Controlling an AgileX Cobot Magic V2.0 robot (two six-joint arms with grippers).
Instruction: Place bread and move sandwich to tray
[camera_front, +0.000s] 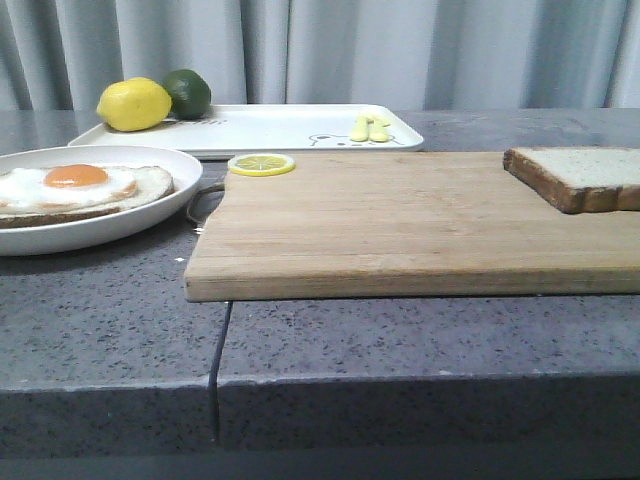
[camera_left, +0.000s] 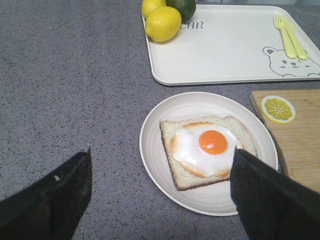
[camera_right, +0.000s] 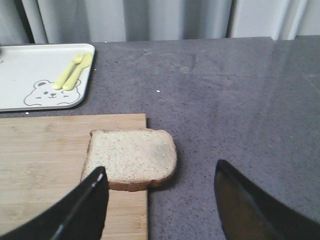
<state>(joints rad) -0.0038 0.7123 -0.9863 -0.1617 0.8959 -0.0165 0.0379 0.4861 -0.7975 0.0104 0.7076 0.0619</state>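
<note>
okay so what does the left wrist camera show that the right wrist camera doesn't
Only the left wrist view shows the round plate holding the egg-topped slice, two lemons, a lime, the lemon slice on the board's corner, and the open left gripper.

Only the right wrist view shows the bread, lying on the board with one edge overhanging it, and the open right gripper.

Both show the tray with its bear print, the yellow-green cutlery on it, the cutting board and the grey countertop.
</note>
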